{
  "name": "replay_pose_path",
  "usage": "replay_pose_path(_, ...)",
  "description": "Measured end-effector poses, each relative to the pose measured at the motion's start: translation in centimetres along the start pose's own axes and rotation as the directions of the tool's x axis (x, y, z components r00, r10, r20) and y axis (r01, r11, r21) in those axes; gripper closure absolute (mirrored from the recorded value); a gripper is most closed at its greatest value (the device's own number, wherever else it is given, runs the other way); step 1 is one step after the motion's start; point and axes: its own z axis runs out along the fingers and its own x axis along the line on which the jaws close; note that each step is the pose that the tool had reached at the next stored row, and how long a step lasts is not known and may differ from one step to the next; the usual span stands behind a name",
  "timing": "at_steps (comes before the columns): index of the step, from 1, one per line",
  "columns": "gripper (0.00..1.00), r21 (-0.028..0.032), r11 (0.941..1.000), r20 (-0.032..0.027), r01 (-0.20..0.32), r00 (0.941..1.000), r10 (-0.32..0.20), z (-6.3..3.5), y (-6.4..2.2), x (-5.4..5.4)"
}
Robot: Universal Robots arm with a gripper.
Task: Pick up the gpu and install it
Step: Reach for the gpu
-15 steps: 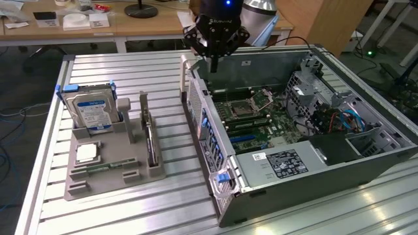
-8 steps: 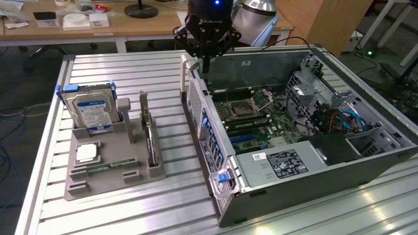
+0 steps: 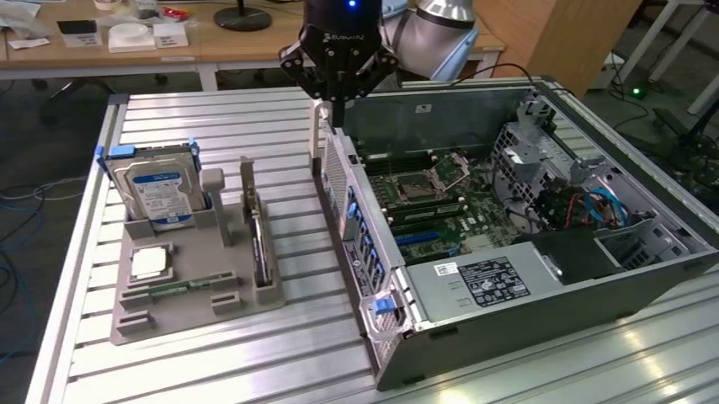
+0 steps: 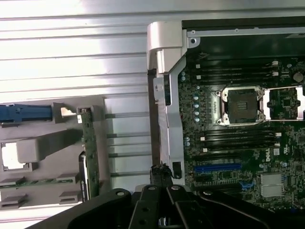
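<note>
The gpu (image 3: 258, 248) stood on edge in a slot of the grey holder (image 3: 180, 282). It was seen edge-on, so its fan face was hard to make out. The gripper (image 3: 333, 108) hung over the case (image 3: 540, 282) wall nearest the holder, well apart from the card. Its fingers were together with nothing between them, and its body hid the card's end in the wrist view.

A: What's in the grey holder (image 4: 47, 102)?
B: The gpu (image 4: 90, 143), standing on edge, green board showing.
A: And the gripper (image 4: 160, 174)?
B: Closed, apparently right above the case wall (image 4: 171, 119), beside the motherboard (image 4: 281, 162).
</note>
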Motion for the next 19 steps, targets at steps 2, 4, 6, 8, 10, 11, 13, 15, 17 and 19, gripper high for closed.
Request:
replay_pose_path(2, 0.89, 0.0, 1.0, 0.0, 0.0, 1.0, 0.0, -0.02, -0.04, 0.6)
replay_pose_path(4, 0.89, -0.0001, 1.0, 0.0001, 0.0, 1.0, 0.0, -0.03, -0.09, 1.2)
replay_pose_path(6, 0.89, 0.0, 1.0, 0.0, 0.0, 1.0, 0.0, -0.05, -0.13, 1.8)
replay_pose_path(8, 0.89, 0.0, 1.0, 0.0, 0.0, 1.0, 0.0, -0.06, -0.18, 2.5)
replay_pose_path(10, 0.89, 0.0, 1.0, 0.0, 0.0, 1.0, 0.0, -0.08, -0.23, 3.1)
replay_pose_path(11, 0.89, 0.0, 1.0, 0.0, 0.0, 1.0, 0.0, -0.09, -0.26, 3.4)
replay_pose_path(13, 0.89, -0.0001, 1.0, 0.0001, 0.0, 1.0, 0.0, -0.1, -0.3, 4.0)
replay_pose_path(15, 0.89, -0.0001, 1.0, 0.0, 0.0, 1.0, 0.0, -0.12, -0.35, 4.7)
replay_pose_path(17, 0.89, 0.0, 1.0, 0.0, 0.0, 1.0, 0.0, -0.14, -0.4, 5.3)
replay_pose_path(19, 0.89, 0.0, 1.0, 0.0001, 0.0, 1.0, 0.0, -0.15, -0.44, 5.9)
